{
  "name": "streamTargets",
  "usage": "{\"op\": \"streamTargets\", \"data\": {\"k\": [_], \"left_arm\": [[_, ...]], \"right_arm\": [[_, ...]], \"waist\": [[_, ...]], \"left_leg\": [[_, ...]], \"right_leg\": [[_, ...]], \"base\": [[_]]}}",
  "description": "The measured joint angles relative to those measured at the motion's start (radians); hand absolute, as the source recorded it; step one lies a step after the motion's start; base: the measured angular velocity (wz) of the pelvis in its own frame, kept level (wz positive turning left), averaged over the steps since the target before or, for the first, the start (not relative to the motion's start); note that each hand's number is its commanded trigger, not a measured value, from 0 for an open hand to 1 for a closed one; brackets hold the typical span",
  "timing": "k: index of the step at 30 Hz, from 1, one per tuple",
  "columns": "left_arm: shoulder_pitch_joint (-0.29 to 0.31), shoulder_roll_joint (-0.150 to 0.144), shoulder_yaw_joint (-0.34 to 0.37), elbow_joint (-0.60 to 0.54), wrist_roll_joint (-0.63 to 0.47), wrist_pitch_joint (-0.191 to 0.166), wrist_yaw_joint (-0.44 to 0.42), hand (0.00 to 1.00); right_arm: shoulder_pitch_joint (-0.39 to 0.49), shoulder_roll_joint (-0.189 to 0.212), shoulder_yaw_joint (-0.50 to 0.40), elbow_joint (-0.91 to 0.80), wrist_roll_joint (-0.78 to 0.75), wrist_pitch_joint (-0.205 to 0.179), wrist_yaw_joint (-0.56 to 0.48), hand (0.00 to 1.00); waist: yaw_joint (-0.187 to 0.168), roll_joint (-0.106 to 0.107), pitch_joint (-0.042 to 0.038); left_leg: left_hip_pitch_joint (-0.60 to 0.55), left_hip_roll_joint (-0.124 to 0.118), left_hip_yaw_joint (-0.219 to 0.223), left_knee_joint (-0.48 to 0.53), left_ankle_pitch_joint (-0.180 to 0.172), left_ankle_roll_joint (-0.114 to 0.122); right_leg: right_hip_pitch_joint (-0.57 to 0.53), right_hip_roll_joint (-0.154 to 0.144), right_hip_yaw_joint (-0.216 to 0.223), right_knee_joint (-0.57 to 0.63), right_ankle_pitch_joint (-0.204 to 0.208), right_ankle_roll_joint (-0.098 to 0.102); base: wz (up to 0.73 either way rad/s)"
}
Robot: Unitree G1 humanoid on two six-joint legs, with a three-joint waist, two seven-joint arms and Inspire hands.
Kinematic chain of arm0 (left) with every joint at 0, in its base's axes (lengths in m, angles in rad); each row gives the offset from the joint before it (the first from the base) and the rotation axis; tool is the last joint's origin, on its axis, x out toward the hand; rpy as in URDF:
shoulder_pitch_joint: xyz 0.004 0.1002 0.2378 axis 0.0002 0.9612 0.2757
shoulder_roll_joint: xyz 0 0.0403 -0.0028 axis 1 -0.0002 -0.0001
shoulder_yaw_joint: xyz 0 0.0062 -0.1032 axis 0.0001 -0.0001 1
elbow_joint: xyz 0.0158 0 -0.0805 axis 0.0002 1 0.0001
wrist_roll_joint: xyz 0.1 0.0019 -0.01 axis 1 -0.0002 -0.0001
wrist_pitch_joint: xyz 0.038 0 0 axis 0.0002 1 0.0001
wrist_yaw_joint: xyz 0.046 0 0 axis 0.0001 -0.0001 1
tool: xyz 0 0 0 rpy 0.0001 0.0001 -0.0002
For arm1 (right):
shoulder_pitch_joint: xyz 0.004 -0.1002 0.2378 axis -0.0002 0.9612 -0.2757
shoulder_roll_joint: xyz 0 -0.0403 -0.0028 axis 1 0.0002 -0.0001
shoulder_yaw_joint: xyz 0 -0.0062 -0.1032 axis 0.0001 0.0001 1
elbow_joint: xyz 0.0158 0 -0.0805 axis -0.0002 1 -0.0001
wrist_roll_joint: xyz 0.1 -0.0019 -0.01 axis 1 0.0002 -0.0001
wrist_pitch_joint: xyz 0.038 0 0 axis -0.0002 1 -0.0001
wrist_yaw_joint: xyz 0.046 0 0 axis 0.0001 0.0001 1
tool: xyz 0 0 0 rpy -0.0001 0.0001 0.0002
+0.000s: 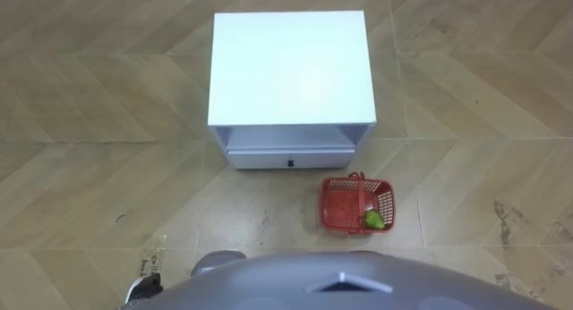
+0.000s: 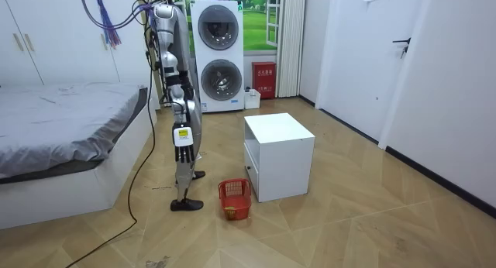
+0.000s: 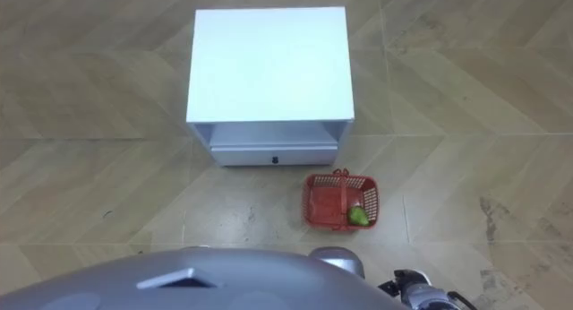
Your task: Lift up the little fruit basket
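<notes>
Left hand (image 1: 143,288) hangs low by the robot's side, its grip impossible to tell; white drawer cabinet (image 1: 288,77) stands ahead; red fruit basket (image 1: 336,207), green fruit (image 1: 376,222) inside, sits on the floor (image 1: 89,202) just before the cabinet's right corner, ahead-right of the standing robot; right hand (image 3: 416,288), grip fully open, looks the nearer.
</notes>
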Motion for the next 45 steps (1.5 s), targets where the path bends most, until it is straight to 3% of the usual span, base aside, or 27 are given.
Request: {"op": "streamTargets", "data": {"k": [24,28,33,39,42,43,44,45], "left_arm": [[0.0,-0.002,0.001,-0.003,-0.001,0.0,0.002,0.0],[0.0,-0.003,0.006,-0.002,-0.001,0.001,0.004,0.0],[-0.005,-0.003,0.005,-0.001,0.001,0.0,-0.006,0.0],[-0.031,-0.001,0.017,0.01,0.002,-0.001,-0.038,0.0],[-0.046,0.001,0.077,0.036,0.002,-0.014,-0.051,0.0],[-0.05,0.0,0.112,0.041,0.016,-0.022,-0.059,0.0],[-0.065,0.007,0.134,0.047,0.023,-0.025,-0.059,0.0],[-0.066,0.012,0.137,0.045,0.022,-0.028,-0.06,0.0]], "right_arm": [[0.0,0.0,0.005,0.003,-0.017,0.0,0.0,0.0],[-0.001,0.0,0.006,0.003,-0.017,0.0,0.013,0.0],[-0.005,-0.008,0.005,0.0,-0.015,0.0,0.026,0.0],[-0.042,-0.021,-0.04,-0.009,-0.011,-0.013,0.014,0.0],[-0.068,-0.038,-0.043,-0.032,-0.004,-0.023,0.009,0.0],[-0.078,-0.04,-0.061,-0.064,-0.007,-0.026,0.009,0.0],[-0.077,-0.039,-0.084,-0.072,0.021,-0.03,0.003,0.0],[-0.07,-0.039,-0.089,-0.071,0.048,-0.029,0.0,0.0]], "waist": [[0.002,0.0,-0.0007],[0.021,-0.005,-0.0037],[0.026,0.006,-0.0047],[0.026,0.011,-0.0056],[0.025,0.014,-0.0056],[0.018,0.032,-0.0143],[0.004,0.031,-0.0041],[0.004,0.021,-0.0028]], "left_leg": [[-0.003,0.0,-0.002,0.008,0.0,0.0],[-0.002,0.003,0.001,0.012,0.0,0.0],[-0.023,0.008,0.001,0.065,-0.037,0.003],[-0.125,-0.009,0.009,0.176,-0.086,0.043],[-0.194,-0.042,0.016,0.192,-0.096,0.078],[-0.248,-0.032,0.035,0.212,-0.099,0.107],[-0.291,-0.035,0.046,0.266,-0.118,0.134],[-0.301,-0.041,0.057,0.283,-0.126,0.143]], "right_leg": [[0.002,0.0,-0.005,0.001,0.0,0.0],[-0.017,0.002,0.022,0.014,-0.001,-0.002],[-0.025,0.001,0.034,0.028,-0.005,0.004],[-0.129,-0.033,0.058,0.129,-0.016,0.024],[-0.2,-0.058,0.104,0.145,0.008,0.058],[-0.237,-0.071,0.09,0.179,0.009,0.058],[-0.297,-0.094,0.032,0.404,-0.048,0.033],[-0.313,-0.109,0.014,0.516,-0.067,0.027]], "base": [[0.0],[-0.19],[-0.07],[-0.1],[-0.22],[0.31],[0.52],[0.73]]}}
